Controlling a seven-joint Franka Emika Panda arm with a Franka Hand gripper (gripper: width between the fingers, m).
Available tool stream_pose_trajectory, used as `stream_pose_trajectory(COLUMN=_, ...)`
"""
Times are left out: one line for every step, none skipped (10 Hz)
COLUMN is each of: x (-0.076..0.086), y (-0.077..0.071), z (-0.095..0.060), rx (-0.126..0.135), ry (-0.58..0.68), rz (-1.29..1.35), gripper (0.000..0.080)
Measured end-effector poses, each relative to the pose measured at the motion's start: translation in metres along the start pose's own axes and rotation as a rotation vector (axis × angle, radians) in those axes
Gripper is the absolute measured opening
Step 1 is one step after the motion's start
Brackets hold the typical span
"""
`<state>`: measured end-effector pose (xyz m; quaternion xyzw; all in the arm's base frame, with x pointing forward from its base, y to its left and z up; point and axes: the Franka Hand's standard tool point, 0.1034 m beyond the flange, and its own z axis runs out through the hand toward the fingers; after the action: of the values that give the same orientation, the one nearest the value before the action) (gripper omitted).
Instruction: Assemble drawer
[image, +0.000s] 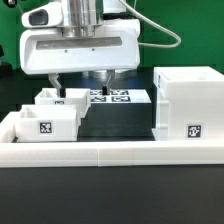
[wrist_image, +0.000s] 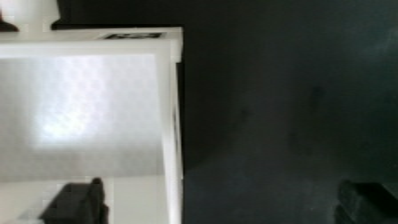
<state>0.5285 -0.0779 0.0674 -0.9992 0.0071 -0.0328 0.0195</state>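
The rear tray (image: 47, 98) of the drawer kit stands on the exterior view's left, just behind the front tray (image: 45, 122), which shows its tag to the camera. The tall case (image: 185, 100) stands well apart on the exterior view's right, with the black bench (image: 115, 120) between them.

The gripper (image: 80, 90) hangs low over the rear tray's side nearest the marker board (image: 112, 97). In the exterior view, 1 finger dips at the tray and the other comes down toward the board.

In the wrist view the gripper (wrist_image: 217, 200) is spread wide and holds nothing. A broad white surface (wrist_image: 89, 110) with a raised bright edge, most likely that rear tray, fills the side under 1 fingertip (wrist_image: 71, 203). The other fingertip sits over bare bench (wrist_image: 285, 110).

The edge runs straight away from the fingertips, so the line between the 2 fingers crosses it squarely. It is off-centre, nearer the finger over the white.

My judgement is that the next move depends on this. The wall already lies between the fingers with its long axis across the closing direction, so a short descent and a squeeze should pinch it. The nearer finger would probably touch first and could nudge the tray sideways toward the case.

The low white rail (image: 110, 152) edges the bench in front.
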Motion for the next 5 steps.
stream_pose_trajectory(x=0.0, y=0.0, z=0.0, rx=0.0, ry=0.0, rz=0.0, gripper=0.0648)
stream_pose_trajectory(x=-0.002, y=0.004, z=0.003, rx=0.0, ry=-0.004, rz=-0.03, gripper=0.0648)
stream_pose_trajectory(x=-0.006, y=0.011, z=0.009, rx=-0.002, ry=-0.013, rz=-0.046, gripper=0.0648)
stream_pose_trajectory(x=-0.009, y=0.014, z=0.017, rx=-0.005, ry=-0.02, rz=-0.052, gripper=0.0648)
stream_pose_trajectory(x=-0.013, y=0.015, z=0.024, rx=-0.006, ry=-0.032, rz=-0.059, gripper=0.0648)
